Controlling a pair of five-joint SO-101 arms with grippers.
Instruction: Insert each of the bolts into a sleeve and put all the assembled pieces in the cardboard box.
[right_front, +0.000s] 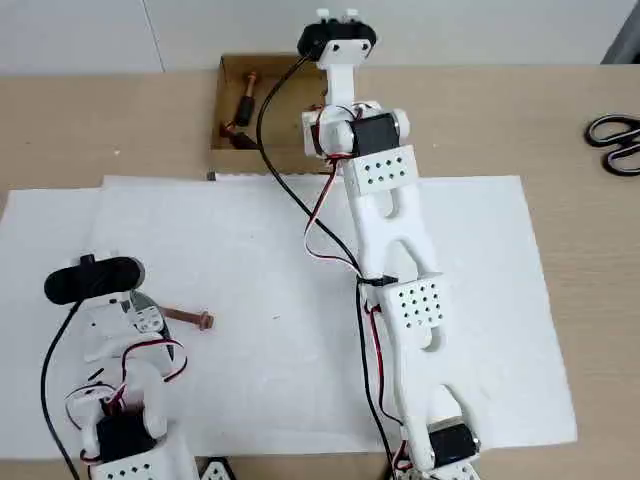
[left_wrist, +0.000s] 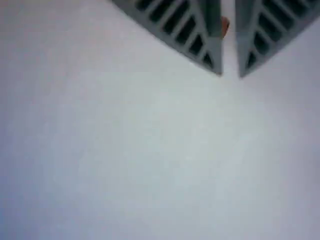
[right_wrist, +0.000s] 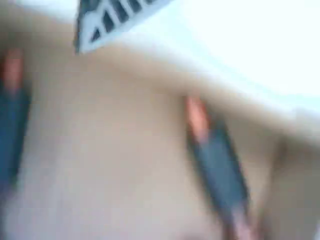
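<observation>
item 1, my left gripper (left_wrist: 230, 74): drawn nearly closed, only a narrow slit between the jaws, with a sliver of orange in the slit. i take that for the bolt (right_front: 190, 319), though the close view is too soft to be sure.
- risk: the hold is at one end only. the rest of the shank sticks out to this gripper's right over the white paper (right_front: 250, 400), so it could swivel or slip out on a lift.
- risk: no loose sleeve lies near this gripper, so the bolt might reach the box bare.

item 2, bolt: slim, copper-brown, lying flat, with a wider head at the end away from my gripper.

item 3, cardboard box (right_front: 217, 110): well apart from my left gripper, just beside and below my right gripper (right_front: 335, 85). it holds at least two assembled pieces (right_wrist: 215, 160), orange bolt ends poking out of dark sleeves.
- risk: the black cable (right_front: 259, 120) hangs across the box and could snag or nudge them.

item 4, right gripper: whether it is holding anything or free, i cannot tell.
</observation>
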